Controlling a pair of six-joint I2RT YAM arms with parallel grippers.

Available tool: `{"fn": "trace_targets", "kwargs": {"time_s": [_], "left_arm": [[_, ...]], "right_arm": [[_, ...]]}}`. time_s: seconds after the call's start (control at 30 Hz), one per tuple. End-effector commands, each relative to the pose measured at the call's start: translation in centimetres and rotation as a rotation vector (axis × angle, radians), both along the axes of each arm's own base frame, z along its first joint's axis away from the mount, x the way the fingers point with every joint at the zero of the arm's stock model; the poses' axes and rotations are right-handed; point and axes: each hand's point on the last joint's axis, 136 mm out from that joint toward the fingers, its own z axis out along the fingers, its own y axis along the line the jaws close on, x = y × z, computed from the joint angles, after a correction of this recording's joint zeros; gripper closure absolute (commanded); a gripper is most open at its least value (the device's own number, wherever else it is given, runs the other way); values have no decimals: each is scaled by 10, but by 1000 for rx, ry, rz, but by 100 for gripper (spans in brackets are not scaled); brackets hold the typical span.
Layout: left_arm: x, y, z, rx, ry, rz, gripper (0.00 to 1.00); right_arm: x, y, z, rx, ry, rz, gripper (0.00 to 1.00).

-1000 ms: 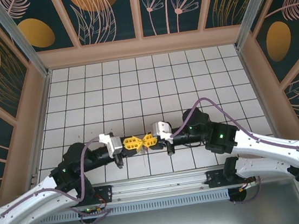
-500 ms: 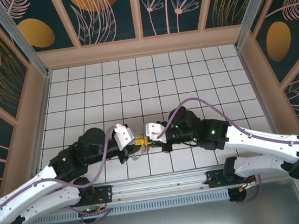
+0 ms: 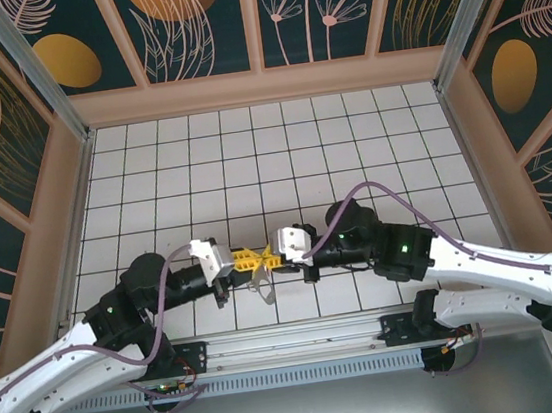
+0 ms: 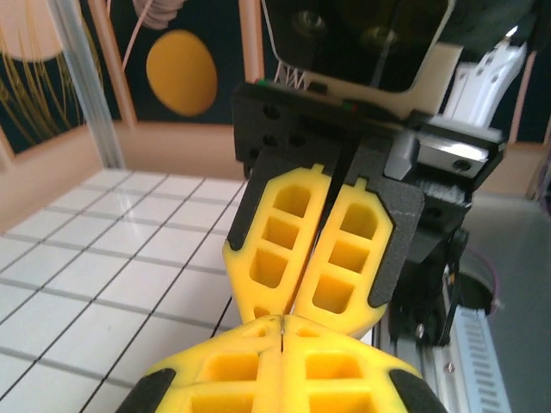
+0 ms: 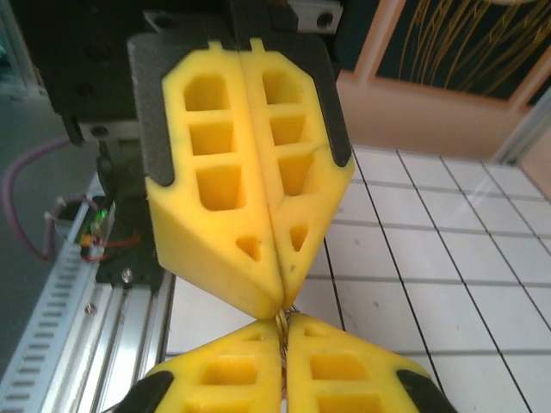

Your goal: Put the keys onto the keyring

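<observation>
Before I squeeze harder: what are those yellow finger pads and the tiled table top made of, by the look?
The yellow pads: moulded plastic or firm rubber, probably; matte, with hollow pockets and black backing. The table top: a hard, smooth, glossy white sheet with dark grid lines; it mirrors light, so laminate or glazed tile, can't tell which.

A white tiled bench [image 3: 269, 147] with dark grid lines sits inside walls [image 3: 332, 8] of dark teal panels, painted with pale flowers, leaves and orange ovals and framed in peach wood. Silver metal posts [image 3: 29, 65] stand at the far corners. A grey metal rail [image 3: 293, 340] runs along the near edge.
</observation>
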Motion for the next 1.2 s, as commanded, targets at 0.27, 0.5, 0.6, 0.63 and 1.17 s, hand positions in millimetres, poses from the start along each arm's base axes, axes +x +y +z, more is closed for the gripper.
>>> {"fn": "trace_targets", "kwargs": {"time_s": [0.27, 0.5, 0.6, 0.63, 1.17], "left_arm": [[-18, 8, 58, -280, -121, -74, 100], [-21, 9, 62, -304, -131, -89, 100], [-21, 8, 59, -313, -125, -94, 100], [-21, 7, 55, -305, -116, -96, 100], [3, 0, -17, 253, 1, -7, 82]], "right_arm": [[-20, 3, 17, 148, 23, 105, 88], [-27, 0, 23, 184, 32, 132, 85], [-26, 1, 24, 191, 29, 133, 95], [-23, 1, 24, 184, 25, 117, 100], [12, -1, 15, -5, -69, -55, 100]]}}
